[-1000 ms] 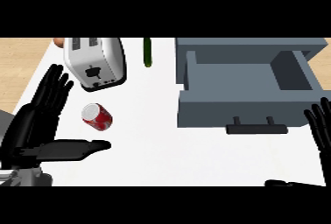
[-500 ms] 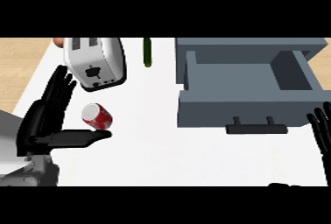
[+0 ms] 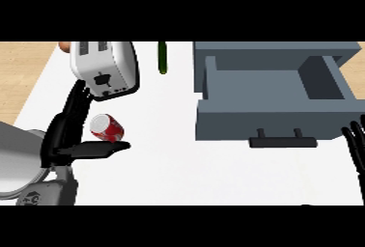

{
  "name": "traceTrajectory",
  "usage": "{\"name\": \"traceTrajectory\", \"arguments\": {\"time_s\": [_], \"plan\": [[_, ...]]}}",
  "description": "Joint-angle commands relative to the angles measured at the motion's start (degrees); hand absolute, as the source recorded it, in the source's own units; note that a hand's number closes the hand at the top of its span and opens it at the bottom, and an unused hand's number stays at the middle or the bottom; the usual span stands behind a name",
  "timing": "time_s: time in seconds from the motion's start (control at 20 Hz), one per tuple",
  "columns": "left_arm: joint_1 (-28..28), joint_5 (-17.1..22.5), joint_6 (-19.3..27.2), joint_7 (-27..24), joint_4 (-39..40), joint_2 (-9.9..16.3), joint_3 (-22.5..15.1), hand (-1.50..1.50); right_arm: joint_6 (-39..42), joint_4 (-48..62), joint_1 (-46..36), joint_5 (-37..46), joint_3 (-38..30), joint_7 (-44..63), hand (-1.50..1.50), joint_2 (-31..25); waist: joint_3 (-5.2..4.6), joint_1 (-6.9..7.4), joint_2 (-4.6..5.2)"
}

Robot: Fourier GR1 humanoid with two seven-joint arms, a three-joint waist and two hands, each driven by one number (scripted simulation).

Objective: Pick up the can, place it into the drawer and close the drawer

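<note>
The can [image 3: 107, 128] lies on the white worktop [image 3: 178, 169] at about nine o'clock from the middle of the view, just below the toaster [image 3: 105, 67] and well apart from the open drawer [image 3: 274, 103], which sits at about two o'clock. It is red with a pale end, and that end faces roughly eleven o'clock, so its long axis seems to run from eleven to five (it could be leaning rather than lying flat; the steep view does not settle this).

The left hand [image 3: 68, 137] is right beside the can, on its nine o'clock side. Its fingers are straight and spread, reaching up towards the toaster along the can's left flank, while the thumb sticks out beneath the can towards three o'clock. The can therefore sits in the open crook between fingers and thumb, cradled but not clasped; nothing is curled round it.

The right hand [image 3: 355, 147] rests at the three o'clock edge, fingers straight and up, near the drawer handle [image 3: 282, 141] and far from the can.

By my judgement the left hand is the one to take the can: it needs only to close across the can's short width, then carry it towards two o'clock.
</note>
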Motion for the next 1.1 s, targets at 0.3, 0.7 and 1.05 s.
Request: {"name": "traceTrajectory", "arguments": {"time_s": [0.3, 0.7, 1.05], "plan": [[-0.99, -0.83, 1.70, -7.14, 9.48, -0.02, 1.91, -1.50, 4.22, 2.66, 3.48, 0.17, -2.23, -5.47, -1.50, 0.75, 0.01, -0.08, 0.00], [2.60, 1.45, -2.36, -13.73, 15.22, 2.35, 4.15, -1.50, 1.09, 1.48, -1.76, 1.42, -1.59, -0.06, -1.50, 1.54, 0.00, 0.13, -0.01], [-3.01, 2.33, -3.83, -21.68, 28.42, 5.04, 7.71, -1.50, 0.77, 1.47, 0.58, 4.86, 2.22, -4.18, -1.50, 4.15, -0.01, -0.10, 0.05]]}}
